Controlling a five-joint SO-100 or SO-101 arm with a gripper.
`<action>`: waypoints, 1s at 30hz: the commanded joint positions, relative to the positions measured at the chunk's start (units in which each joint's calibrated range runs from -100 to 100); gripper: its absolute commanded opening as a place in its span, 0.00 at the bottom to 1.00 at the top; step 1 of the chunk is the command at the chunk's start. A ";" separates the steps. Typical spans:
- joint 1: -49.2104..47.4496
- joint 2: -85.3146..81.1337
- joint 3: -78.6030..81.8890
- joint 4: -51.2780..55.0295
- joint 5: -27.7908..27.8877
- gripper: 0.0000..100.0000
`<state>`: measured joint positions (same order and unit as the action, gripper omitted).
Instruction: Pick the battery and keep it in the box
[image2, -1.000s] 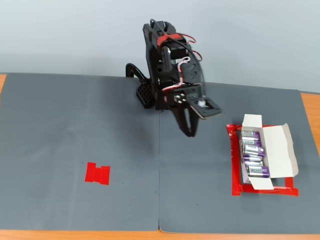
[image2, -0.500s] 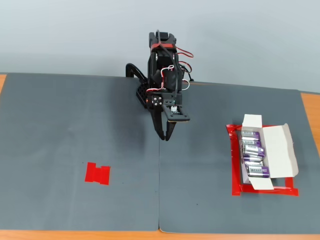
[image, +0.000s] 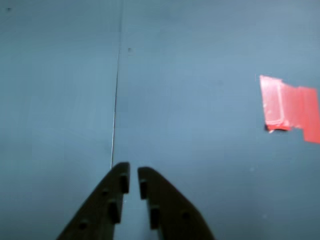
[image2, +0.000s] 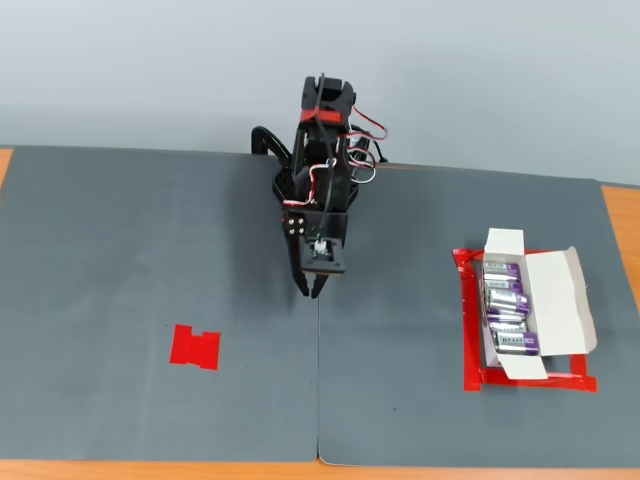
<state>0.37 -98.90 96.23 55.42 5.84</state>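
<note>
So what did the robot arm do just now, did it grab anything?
No, it grabbed nothing. The arm swung from the box side toward the left of the fixed view, and its gripper now points down at the mat's seam, jaws nearly closed and empty. The box with its batteries stayed put inside the red tape frame, and the red tape patch did not move either.

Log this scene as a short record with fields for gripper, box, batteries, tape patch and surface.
gripper: empty, jaws nearly closed, over the mat seam
box: open, inside red tape outline, right side of fixed view
batteries: row of purple-silver cells lying in the box
tape patch: red, bare, left side of fixed view
surface: grey mat
</note>
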 joint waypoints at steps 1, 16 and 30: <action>-1.60 -0.51 0.88 -0.65 -0.44 0.02; -4.28 -0.60 1.69 2.65 -4.20 0.02; -4.28 -0.68 -2.56 16.11 -8.99 0.02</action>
<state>-4.05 -99.41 97.40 69.21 -2.81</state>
